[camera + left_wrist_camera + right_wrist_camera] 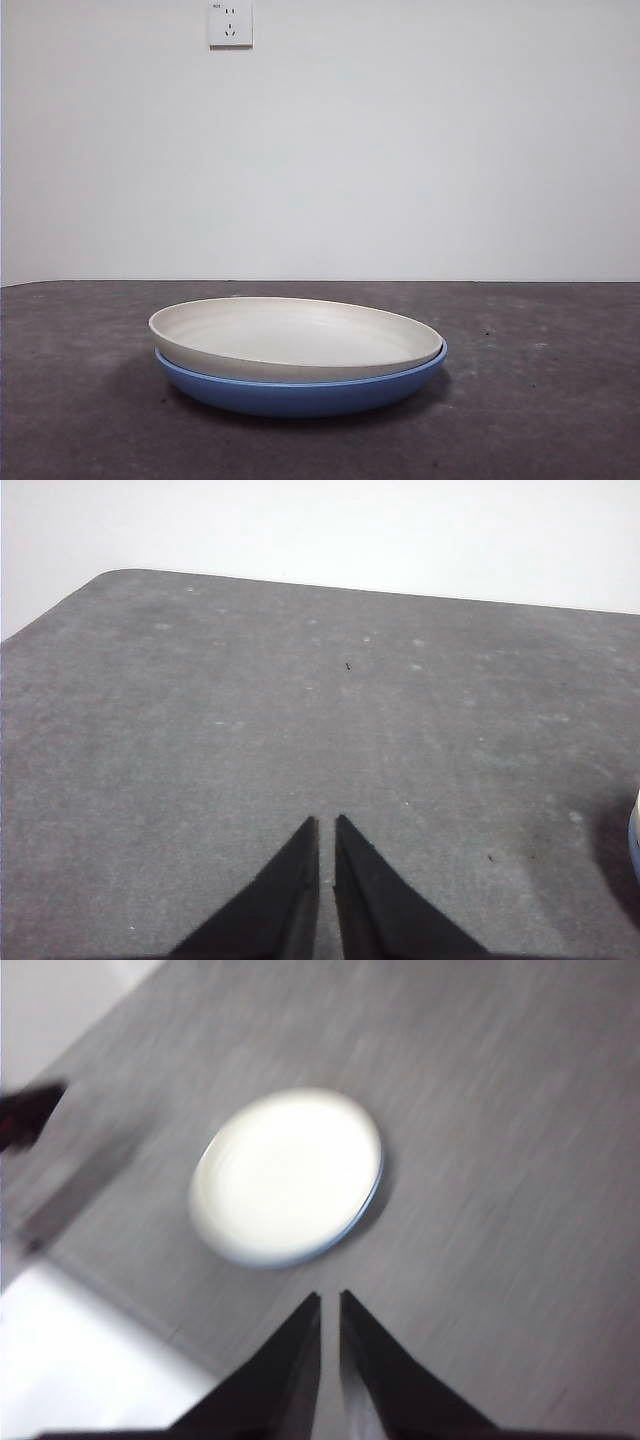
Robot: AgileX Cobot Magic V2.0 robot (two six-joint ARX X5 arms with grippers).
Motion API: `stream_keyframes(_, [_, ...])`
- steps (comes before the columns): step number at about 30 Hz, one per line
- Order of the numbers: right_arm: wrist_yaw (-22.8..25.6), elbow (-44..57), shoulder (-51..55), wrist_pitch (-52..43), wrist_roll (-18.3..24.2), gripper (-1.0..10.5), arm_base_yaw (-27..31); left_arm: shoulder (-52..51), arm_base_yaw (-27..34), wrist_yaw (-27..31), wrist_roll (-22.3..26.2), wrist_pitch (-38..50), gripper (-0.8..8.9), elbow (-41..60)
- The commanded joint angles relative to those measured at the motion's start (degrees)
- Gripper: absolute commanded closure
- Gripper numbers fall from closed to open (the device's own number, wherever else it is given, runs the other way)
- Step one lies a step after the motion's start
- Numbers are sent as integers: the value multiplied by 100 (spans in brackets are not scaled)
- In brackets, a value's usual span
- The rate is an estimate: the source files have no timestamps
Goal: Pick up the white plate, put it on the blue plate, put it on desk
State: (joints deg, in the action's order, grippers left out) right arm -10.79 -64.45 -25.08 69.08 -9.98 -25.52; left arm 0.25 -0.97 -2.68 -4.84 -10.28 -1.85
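Note:
The white plate (295,335) sits nested in the blue plate (300,396), and the stack rests on the desk (545,400) near the middle of the front view. Neither arm shows in that view. In the blurred right wrist view, my right gripper (330,1295) hangs well above the desk, shut and holding nothing. It looks down on the white plate (285,1175), with a thin edge of the blue plate (376,1192) showing beneath it. My left gripper (326,820) is shut and empty over bare desk (250,700). A sliver of the stack (635,830) shows at that picture's edge.
A white wall with a socket (230,23) stands behind the desk. In the right wrist view, a dark blurred shape (25,1112), likely the other arm, shows beside the plates near the desk's edge (130,1305).

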Motion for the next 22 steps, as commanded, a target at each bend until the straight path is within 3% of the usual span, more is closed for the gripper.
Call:
stream_keyframes(1, [153, 638, 199, -1172, 1016, 917, 437, -7, 11, 22, 52, -42, 785, 116])
stream_keyframes(3, [168, 1434, 420, -2452, 1298, 917, 885, -7, 11, 22, 52, -42, 786, 116])
stream_keyframes(6, [173, 2739, 787, -4350, 1366, 917, 1473, -7, 11, 22, 52, -42, 786, 116])
stream_keyframes(11, [221, 4500, 1456, -6188, 1373, 917, 2035, -7, 11, 22, 52, -42, 786, 116])
stream_keyframes(22, [341, 6126, 2441, -6435, 1364, 917, 2573, -7, 11, 22, 52, -42, 786, 116])
